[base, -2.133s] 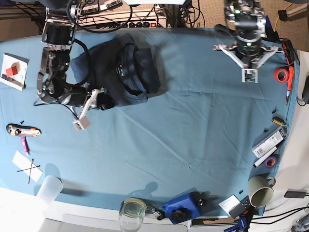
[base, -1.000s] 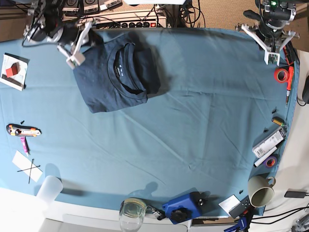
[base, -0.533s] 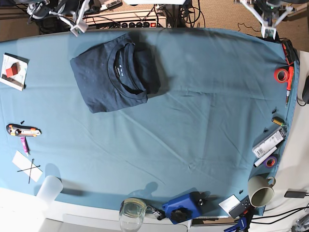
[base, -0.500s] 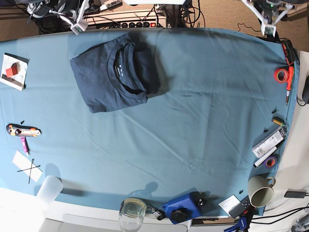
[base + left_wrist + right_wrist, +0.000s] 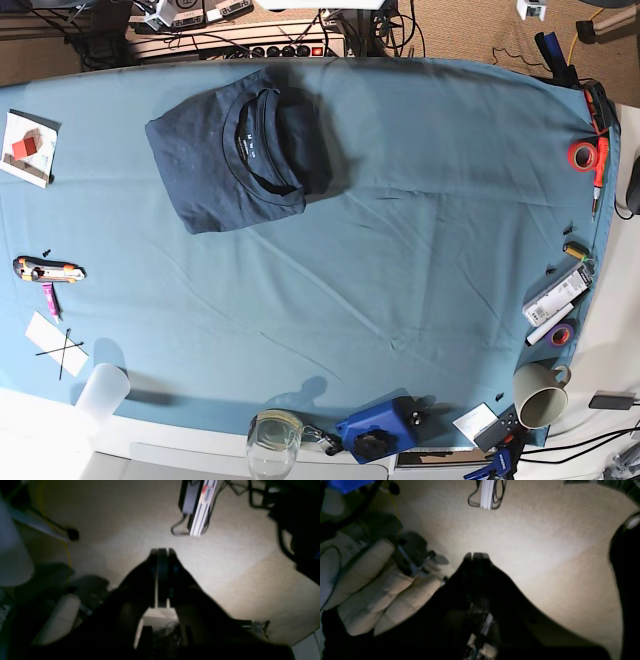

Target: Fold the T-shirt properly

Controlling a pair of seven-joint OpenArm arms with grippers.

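Note:
The T-shirt [image 5: 215,165] lies folded into a compact dark navy bundle at the far left of the teal tablecloth [image 5: 400,250], collar up and facing right. Nothing touches it. Both arms are drawn back past the table's far edge. Only a white tip of the right gripper [image 5: 163,14] and of the left gripper [image 5: 530,8] shows at the top of the base view. In the wrist views the left gripper [image 5: 162,552] and the right gripper [image 5: 476,555] are shut on nothing, dark against beige carpet. The shirt is out of both wrist views.
A box cutter [image 5: 48,268] and a white box with a red block [image 5: 28,145] sit at the left edge. Red tape [image 5: 583,155], pens and a mug [image 5: 540,395] line the right edge. A glass jar [image 5: 274,435] and a blue device [image 5: 380,428] stand at the front edge.
Both arms have pulled back over the table's far edge and almost out of the base view. The right gripper left the shirt, which now lies still and folded.

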